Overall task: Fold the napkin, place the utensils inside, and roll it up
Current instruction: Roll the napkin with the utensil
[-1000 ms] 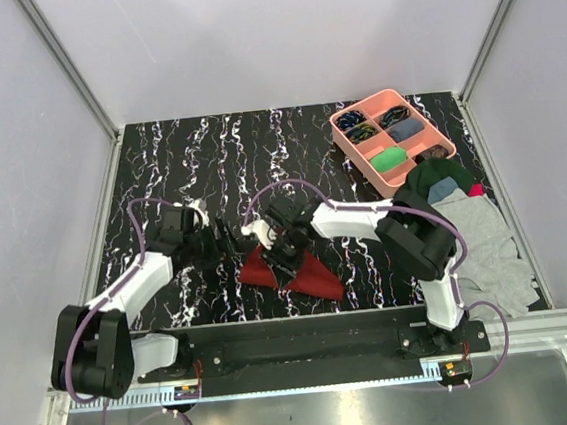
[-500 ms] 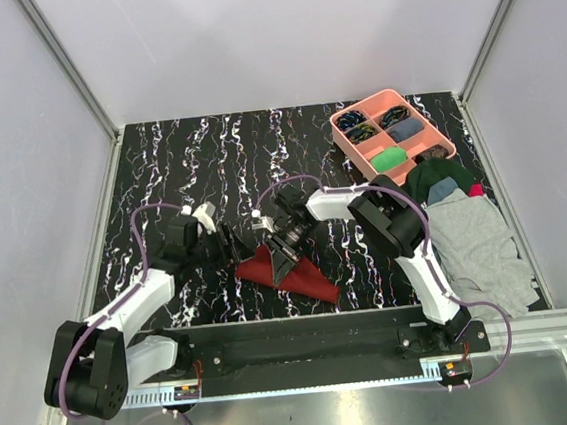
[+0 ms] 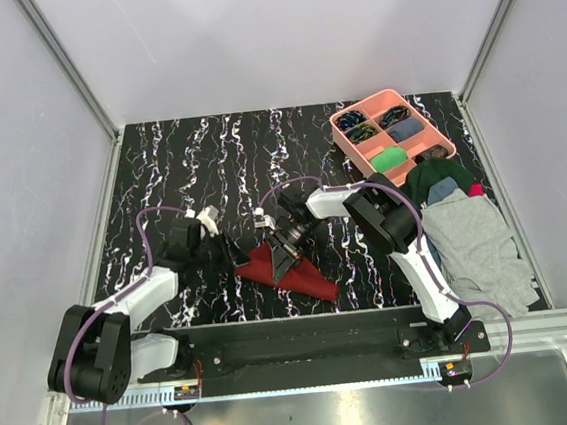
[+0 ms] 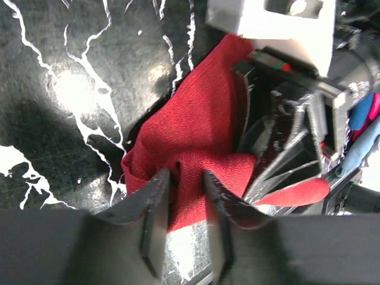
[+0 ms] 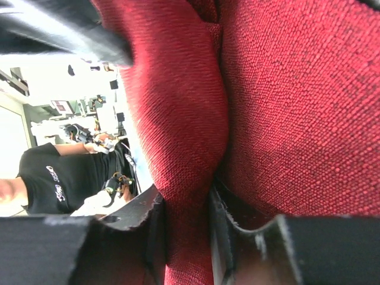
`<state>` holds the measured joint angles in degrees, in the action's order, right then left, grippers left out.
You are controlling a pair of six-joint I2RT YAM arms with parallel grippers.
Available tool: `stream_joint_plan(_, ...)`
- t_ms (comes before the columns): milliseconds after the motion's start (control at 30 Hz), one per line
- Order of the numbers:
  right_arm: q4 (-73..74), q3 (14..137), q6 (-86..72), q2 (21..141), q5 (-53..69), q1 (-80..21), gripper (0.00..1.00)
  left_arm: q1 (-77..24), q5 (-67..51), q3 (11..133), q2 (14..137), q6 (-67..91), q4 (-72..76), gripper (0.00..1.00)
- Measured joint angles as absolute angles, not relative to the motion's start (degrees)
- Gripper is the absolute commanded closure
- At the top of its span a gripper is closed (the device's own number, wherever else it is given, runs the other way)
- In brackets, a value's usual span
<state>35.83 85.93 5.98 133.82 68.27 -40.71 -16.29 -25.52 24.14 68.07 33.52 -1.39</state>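
Observation:
The maroon napkin (image 3: pixel 294 274) lies bunched and partly rolled on the marbled table, near its front edge. My left gripper (image 3: pixel 233 254) is at the napkin's left end. In the left wrist view the gripper (image 4: pixel 186 199) is shut on a fold of the napkin (image 4: pixel 196 124). My right gripper (image 3: pixel 283 249) comes in from the right and presses on top of the cloth. In its own view the right gripper (image 5: pixel 187 208) pinches a ridge of the napkin (image 5: pixel 291 101).
A pink compartment tray (image 3: pixel 440 135) stands at the back right. A pile of grey, green and blue clothes (image 3: pixel 477 239) lies along the right edge. The arms' black mounting rail (image 3: pixel 306 343) runs just in front of the napkin.
My left gripper has moved right to the napkin's left end and closed on a fold. The right gripper has kept its hold on the cloth, and its arm has swung toward the back.

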Motion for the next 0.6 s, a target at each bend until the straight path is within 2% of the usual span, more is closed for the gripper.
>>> stream_joint_plan(33,35.8,85.9,5.9,133.8,68.2,-40.7,0.60,-16.3,-25.6,24.1,68.7,33.6,-1.3,0.87)
stream_joint_plan(167,35.9,85.9,4.5,133.8,68.8,-40.5,0.46,-16.3,-25.5,24.2,69.6,33.8,-1.4,0.96)
stream_joint_plan(233,36.1,85.9,3.8,133.4,69.0,-40.4,0.35,-16.4,-25.3,24.4,69.6,33.7,-2.0,0.98)
stream_joint_plan(333,36.3,85.9,1.8,131.4,66.6,-40.4,0.30,-16.4,-24.7,25.2,70.0,33.7,-3.5,0.99)
stream_joint_plan(600,27.2,81.7,-3.8,120.3,48.2,-39.2,0.21,-16.4,-23.3,27.4,72.1,33.8,-5.6,1.00)
